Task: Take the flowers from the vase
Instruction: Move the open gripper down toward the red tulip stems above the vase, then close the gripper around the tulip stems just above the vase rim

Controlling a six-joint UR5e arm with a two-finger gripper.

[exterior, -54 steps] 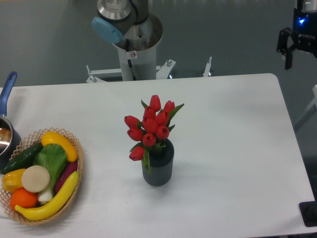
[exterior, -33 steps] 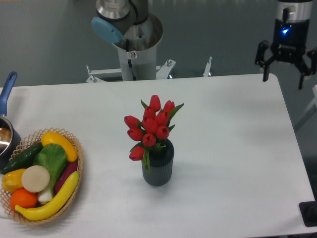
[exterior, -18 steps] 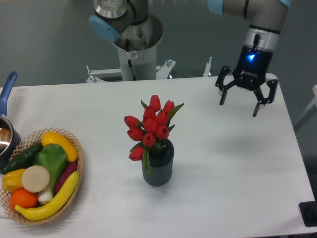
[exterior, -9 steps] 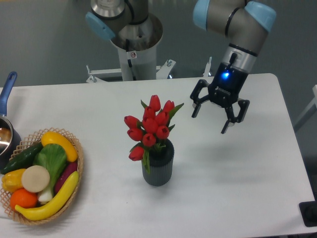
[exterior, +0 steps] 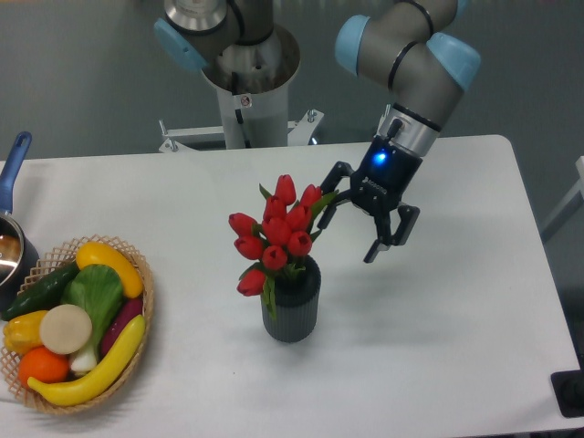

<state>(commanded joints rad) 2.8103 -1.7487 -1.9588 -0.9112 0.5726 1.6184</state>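
Scanning from the left, I see a wicker basket (exterior: 146, 301) of produce at the edge of the surface (exterior: 438, 301). At centre, the flowers (exterior: 276, 233) stand upright in the vase (exterior: 292, 308). Just right of the blooms, the gripper (exterior: 351, 230) hovers with fingers spread wide, holding nothing.
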